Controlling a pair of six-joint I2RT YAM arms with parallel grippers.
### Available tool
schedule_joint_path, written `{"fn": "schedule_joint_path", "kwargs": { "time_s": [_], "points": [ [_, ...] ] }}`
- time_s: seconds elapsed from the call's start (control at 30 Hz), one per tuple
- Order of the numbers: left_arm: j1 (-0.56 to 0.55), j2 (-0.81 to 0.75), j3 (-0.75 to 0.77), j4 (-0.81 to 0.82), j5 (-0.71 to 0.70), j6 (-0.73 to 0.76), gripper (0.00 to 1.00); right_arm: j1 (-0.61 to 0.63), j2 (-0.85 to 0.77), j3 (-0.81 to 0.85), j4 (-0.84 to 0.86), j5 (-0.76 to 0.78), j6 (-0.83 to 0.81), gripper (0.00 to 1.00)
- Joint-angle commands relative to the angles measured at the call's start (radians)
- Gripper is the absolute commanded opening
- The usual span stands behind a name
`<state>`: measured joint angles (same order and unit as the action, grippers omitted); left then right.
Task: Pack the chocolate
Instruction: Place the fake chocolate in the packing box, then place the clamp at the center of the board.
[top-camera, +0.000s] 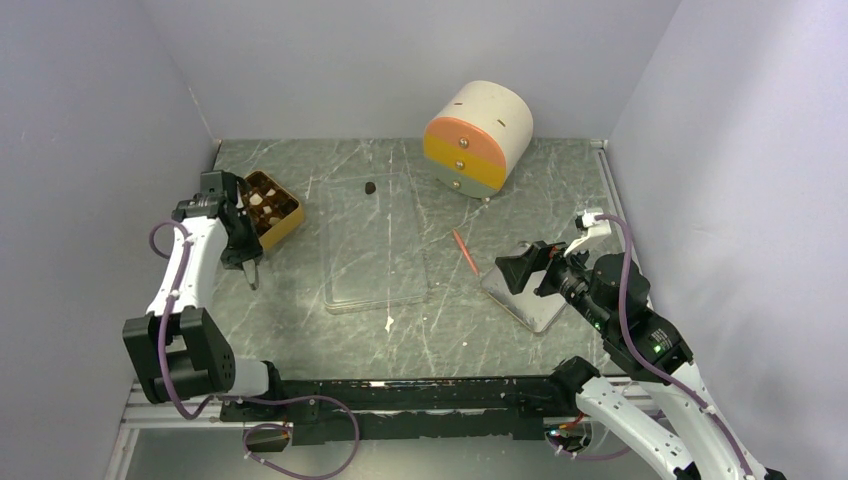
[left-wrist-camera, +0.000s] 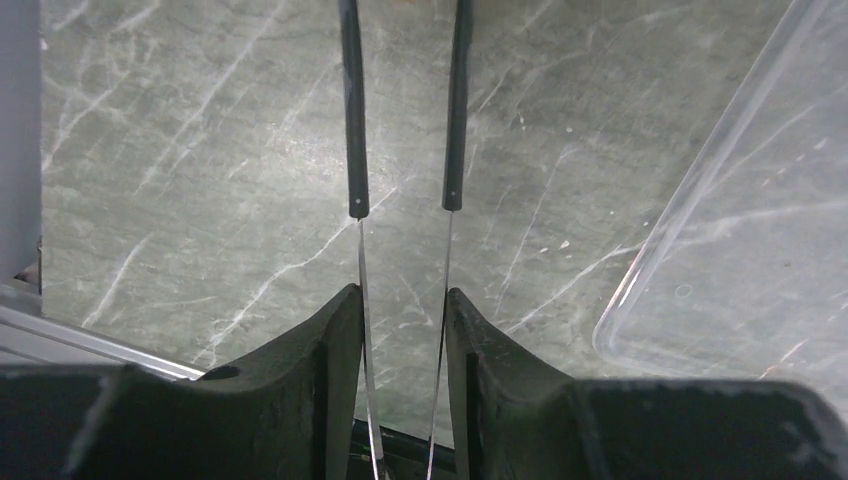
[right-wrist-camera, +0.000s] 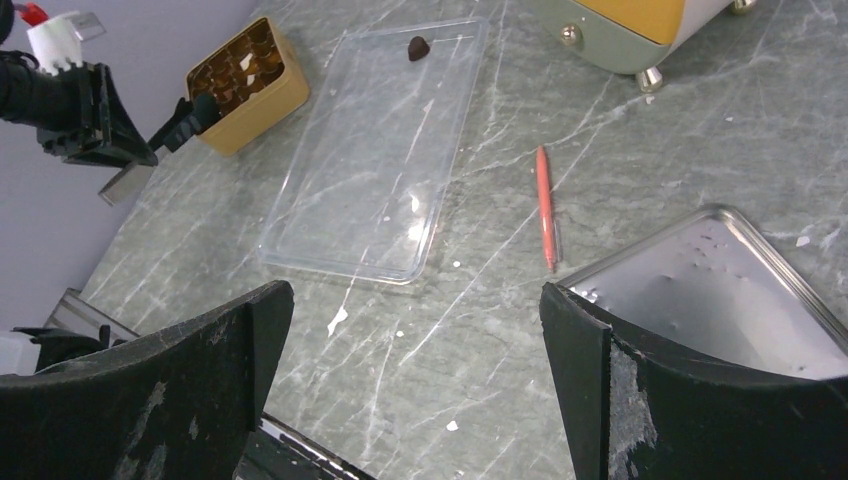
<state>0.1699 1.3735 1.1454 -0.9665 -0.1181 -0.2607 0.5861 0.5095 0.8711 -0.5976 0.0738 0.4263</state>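
A clear plastic tray (top-camera: 378, 250) lies at the middle of the green marble table (top-camera: 560, 190); one loose dark chocolate piece (top-camera: 370, 187) sits at that tray's far end, inside the rim near the middle of its far edge in the right wrist view (right-wrist-camera: 418, 47). Just left of the tray's far-left corner stands a golden-brown compartmented tray (top-camera: 285, 225); dark and cream-white chocolate pieces (top-camera: 262, 200) fill several of its cells, though not all can be counted.

The left fingers (left-wrist-camera: 320, 380) are clamped on a pair of tweezers (left-wrist-camera: 355, 150); the tweezers' black tips stand apart with nothing between them, over bare table just left of the clear tray's rounded near-left corner (left-wrist-camera: 700, 250); the arm reaches past the near side of the golden tray.

The right fingers (right-wrist-camera: 640, 400) are spread wide and hold nothing; they hang to the right of the clear tray's near end, over the near-left edge of a shiny metal tray (top-camera: 535, 305).

Between the clear tray and that metal tray lies an orange-red pen (top-camera: 463, 252), apart from both; a white crumb (top-camera: 389, 322) rests just off the clear tray's near edge; beyond its far-right corner stands a round drawer cabinet (top-camera: 478, 135), cream with pink, yellow and grey-green drawer fronts.
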Motion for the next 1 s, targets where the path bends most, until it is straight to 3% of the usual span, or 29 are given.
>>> {"fn": "schedule_joint_path", "kwargs": {
  "time_s": [0.0,0.37,0.97],
  "points": [
    [0.006,-0.072,0.069,0.014,-0.048,-0.053,0.38,0.006,0.002,0.038,0.015,0.007,-0.001,1.00],
    [0.075,-0.207,-0.043,0.109,0.012,-0.152,0.35,0.006,-0.005,0.035,0.014,0.007,0.005,1.00],
    [0.124,-0.305,-0.355,0.202,-0.068,-0.426,0.43,0.006,0.002,0.044,0.004,0.018,-0.008,1.00]
  ]
}}
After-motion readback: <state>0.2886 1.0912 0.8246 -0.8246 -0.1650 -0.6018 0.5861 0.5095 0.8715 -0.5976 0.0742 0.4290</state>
